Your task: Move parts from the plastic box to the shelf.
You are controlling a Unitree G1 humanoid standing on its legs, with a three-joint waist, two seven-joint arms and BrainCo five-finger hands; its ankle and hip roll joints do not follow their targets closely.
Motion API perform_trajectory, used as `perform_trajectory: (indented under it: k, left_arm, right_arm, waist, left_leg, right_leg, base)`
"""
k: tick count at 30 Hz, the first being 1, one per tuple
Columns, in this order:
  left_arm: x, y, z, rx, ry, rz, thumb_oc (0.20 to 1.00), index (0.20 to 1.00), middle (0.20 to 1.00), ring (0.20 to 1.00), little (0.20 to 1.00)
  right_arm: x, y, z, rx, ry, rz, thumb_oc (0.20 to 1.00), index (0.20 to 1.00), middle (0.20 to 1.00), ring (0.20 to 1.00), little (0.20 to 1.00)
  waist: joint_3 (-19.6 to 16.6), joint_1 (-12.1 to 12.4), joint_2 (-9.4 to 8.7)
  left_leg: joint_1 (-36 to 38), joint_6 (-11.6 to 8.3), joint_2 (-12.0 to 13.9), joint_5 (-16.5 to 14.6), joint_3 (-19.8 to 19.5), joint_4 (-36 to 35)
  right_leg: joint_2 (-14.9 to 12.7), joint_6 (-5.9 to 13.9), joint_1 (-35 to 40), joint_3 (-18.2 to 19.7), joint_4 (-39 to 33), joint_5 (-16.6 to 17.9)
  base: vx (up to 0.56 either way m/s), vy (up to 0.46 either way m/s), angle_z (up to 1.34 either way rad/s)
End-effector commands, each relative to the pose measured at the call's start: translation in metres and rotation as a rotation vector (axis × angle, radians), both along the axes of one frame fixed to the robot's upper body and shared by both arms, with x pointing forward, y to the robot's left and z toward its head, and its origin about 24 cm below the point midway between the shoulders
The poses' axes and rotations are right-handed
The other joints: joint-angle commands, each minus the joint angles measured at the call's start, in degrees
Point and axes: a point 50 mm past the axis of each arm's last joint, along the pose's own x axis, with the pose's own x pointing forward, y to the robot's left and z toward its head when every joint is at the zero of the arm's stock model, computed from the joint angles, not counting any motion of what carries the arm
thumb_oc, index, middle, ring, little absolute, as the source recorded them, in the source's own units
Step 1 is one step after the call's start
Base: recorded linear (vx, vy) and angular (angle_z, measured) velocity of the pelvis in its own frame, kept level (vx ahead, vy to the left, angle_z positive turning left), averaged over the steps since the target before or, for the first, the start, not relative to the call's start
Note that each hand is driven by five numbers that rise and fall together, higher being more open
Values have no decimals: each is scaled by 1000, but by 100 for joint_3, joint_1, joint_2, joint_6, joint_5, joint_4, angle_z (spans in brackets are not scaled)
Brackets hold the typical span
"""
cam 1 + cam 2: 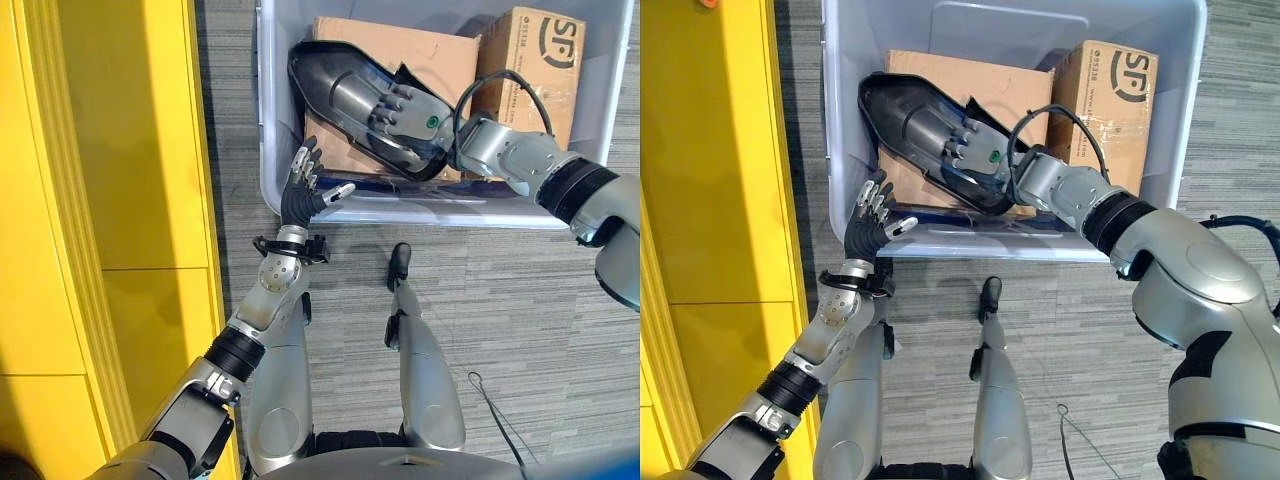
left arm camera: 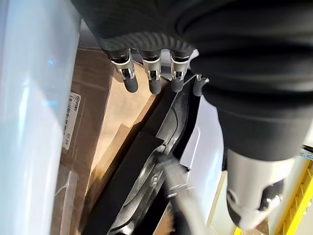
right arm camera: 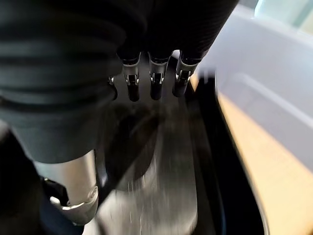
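Plastic box [image 1: 1180, 120] containing two cardboard cartons [image 1: 1115, 100] and black-and-silver part [image 1: 915, 125]; right robot hand [image 1: 405, 112] flat on part, left robot hand [image 1: 305, 185] open at box's near wall.

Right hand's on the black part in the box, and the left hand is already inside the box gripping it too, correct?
Not quite. The right hand does rest on the black part in the plastic box, but the left eye view shows the left hand open at the box's near wall, gripping nothing.

Grey ribbed carpet floor [image 1: 500, 300] is running across the rm. Yellow panelled furniture [image 1: 120, 200] (glossy, w/ a raised vertical edge) is standing along the left side, catching bright, uneven light.
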Motion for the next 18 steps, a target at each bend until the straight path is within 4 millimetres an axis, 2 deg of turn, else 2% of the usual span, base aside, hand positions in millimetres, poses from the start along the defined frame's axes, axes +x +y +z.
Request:
perform_trajectory:
  k: [1,6,13,14,18]
  left_arm:
    - [-5,-13,19,-15,-110,-74,1000,1000,1000,1000,1000]
    - [-7,-13,20,-22,-112,-74,1000,1000,1000,1000,1000]
    - [-8,-13,20,-38,-113,-68,1000,1000,1000,1000,1000]
    - [-8,-13,21,-44,-114,-66,1000,1000,1000,1000,1000]
    - [-6,-13,24,-74,-116,-44,1000,1000,1000,1000,1000]
  right_arm:
    - [2,-17,35,-10,-121,-45,1000,1000,1000,1000,1000]
    - [6,-24,38,6,-138,-91,1000,1000,1000,1000,1000]
    - [11,-29,21,16,-71,-156,1000,1000,1000,1000,1000]
    - [12,-30,22,68,-72,-167,1000,1000,1000,1000,1000]
    - [19,-42,29,552,-90,-237,1000,1000,1000,1000,1000]
  waist:
    - [-76,46,51]
    - [-76,89,72]
    - [-76,140,108]
    - [-76,147,120]
    - [-76,205,157]
  left_leg:
    - [-23,-160,72,-380,-111,299]
    - [-138,-144,48,-437,-125,349]
    - [-369,-110,-16,-453,-215,386]
    - [-386,-103,-24,-451,-217,384]
    - [-429,-62,-44,-448,-202,382]
  right_leg:
    - [60,-108,-436,-119,1112,-380]
    - [49,-101,-528,-127,1163,-423]
    - [23,-94,-700,-180,1180,-440]
    - [18,-98,-718,-185,1180,-441]
    - [9,-110,-776,-193,1180,-411]
  base:
    - [0,0,0]
    - [7,8,1]
    - [11,7,3]
    - [0,0,0]
    - [-1,8,0]
